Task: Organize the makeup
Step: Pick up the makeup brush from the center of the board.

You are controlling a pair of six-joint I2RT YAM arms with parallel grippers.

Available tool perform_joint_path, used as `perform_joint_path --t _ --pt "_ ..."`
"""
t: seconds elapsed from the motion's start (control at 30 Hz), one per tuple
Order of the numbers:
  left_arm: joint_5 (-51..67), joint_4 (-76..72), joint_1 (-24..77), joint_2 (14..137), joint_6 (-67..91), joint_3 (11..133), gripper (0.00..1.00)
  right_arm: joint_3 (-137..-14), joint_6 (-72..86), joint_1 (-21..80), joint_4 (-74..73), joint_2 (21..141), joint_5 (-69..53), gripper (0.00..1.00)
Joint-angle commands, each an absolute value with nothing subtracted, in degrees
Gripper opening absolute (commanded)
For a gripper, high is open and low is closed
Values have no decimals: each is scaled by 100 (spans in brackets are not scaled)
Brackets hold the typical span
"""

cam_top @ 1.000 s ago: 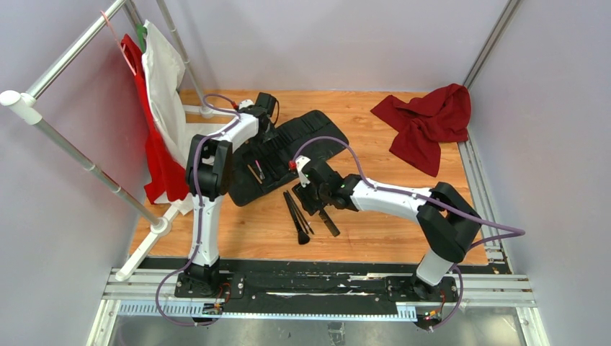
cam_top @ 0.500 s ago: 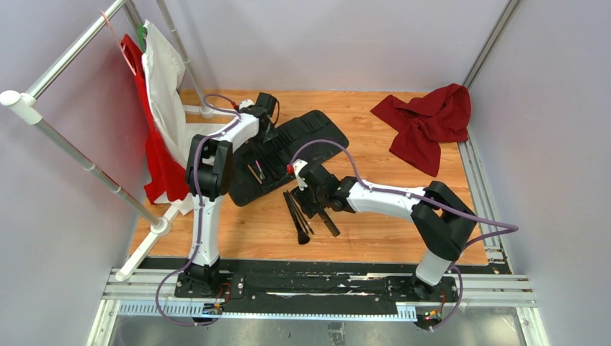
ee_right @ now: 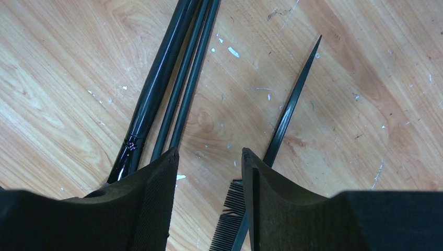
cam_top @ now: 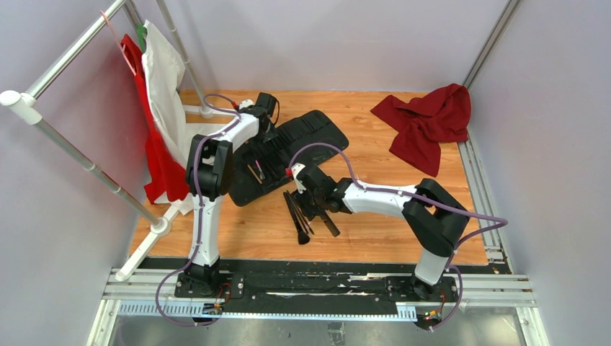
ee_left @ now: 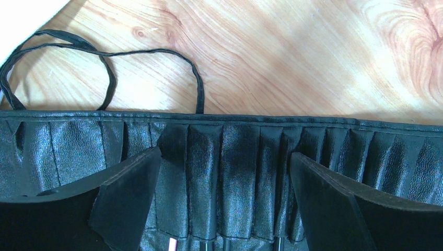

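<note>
Comb (ee_right: 290, 111), thin black plastic with a needle tail, lies on the scuffed wooden table (ee_right: 365, 78) beside three slim glossy brushes (ee_right: 175, 78), right gripper (ee_right: 210, 155) unclenched over it. Left gripper (ee_left: 224, 155) gapes above the pleated leathery case (ee_left: 78, 142).

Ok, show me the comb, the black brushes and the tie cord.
comb (ee_right: 293, 99), right wrist view, on its tail handle.
black brushes (ee_right: 156, 78), right wrist view, on the thickest handle.
tie cord (ee_left: 200, 97), left wrist view, on its right strand.
</note>
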State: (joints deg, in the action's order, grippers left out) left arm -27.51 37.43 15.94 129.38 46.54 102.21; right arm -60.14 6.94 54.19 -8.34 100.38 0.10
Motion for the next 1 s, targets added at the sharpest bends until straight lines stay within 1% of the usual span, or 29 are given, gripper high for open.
perform_joint_path --t 0.0,0.5,0.63,0.97 --pt "-2998 4270 1593 13238 4601 10184 98 -6115 747 5644 -754 10172 82 48" --pt "-2998 4272 1600 13237 4597 10182 98 -6244 739 5739 -787 10376 157 45" --pt "-2991 4270 1591 13238 4597 10191 98 -6257 738 5748 -791 10414 173 39" --pt "-2990 4280 1595 13238 4597 10191 98 -6216 756 5756 -817 10457 284 18"
